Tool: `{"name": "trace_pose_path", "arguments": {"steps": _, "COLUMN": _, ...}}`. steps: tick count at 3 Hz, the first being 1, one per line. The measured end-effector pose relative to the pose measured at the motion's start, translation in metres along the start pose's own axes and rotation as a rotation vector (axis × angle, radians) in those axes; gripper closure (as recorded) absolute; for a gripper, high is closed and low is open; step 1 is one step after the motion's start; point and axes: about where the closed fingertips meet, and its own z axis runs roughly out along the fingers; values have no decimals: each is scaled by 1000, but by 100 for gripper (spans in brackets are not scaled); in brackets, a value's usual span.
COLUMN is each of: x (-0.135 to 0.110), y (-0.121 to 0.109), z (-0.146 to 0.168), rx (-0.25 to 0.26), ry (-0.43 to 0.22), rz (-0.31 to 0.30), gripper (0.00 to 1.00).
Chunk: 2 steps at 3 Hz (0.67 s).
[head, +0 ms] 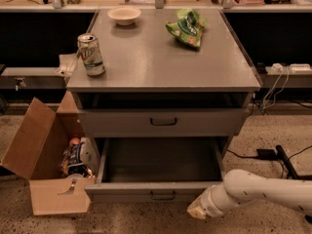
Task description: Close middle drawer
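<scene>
The middle drawer point(161, 167) is a wide grey shallow tray pulled well out of the cabinet, and it looks empty inside. Its low front panel point(122, 193) carries a small dark bar handle point(162, 195) at the centre. Above it is a grey drawer with a taller front panel point(163, 122), pushed in. My white arm point(263, 189) comes in from the lower right. The gripper point(197, 211) is at its end, just below and to the right of the open drawer's front panel, close to its right corner.
On the cabinet top point(161, 57) stand a soda can point(91, 54), a small bowl point(124, 15) and a green snack bag point(187, 28). An open cardboard box point(48, 165) with items sits on the floor at the left. Cables point(268, 155) lie on the floor at the right.
</scene>
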Motion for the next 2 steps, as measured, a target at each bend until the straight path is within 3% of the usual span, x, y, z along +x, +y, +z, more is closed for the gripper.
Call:
{"name": "trace_pose_path", "arguments": {"steps": 1, "x": -9, "y": -40, "z": 4, "rx": 31, "ry": -41, "rz": 16, "gripper": 100}}
{"name": "trace_pose_path", "arguments": {"steps": 2, "x": -10, "y": -44, "z": 4, "rx": 33, "ry": -52, "rz": 20, "gripper": 100}}
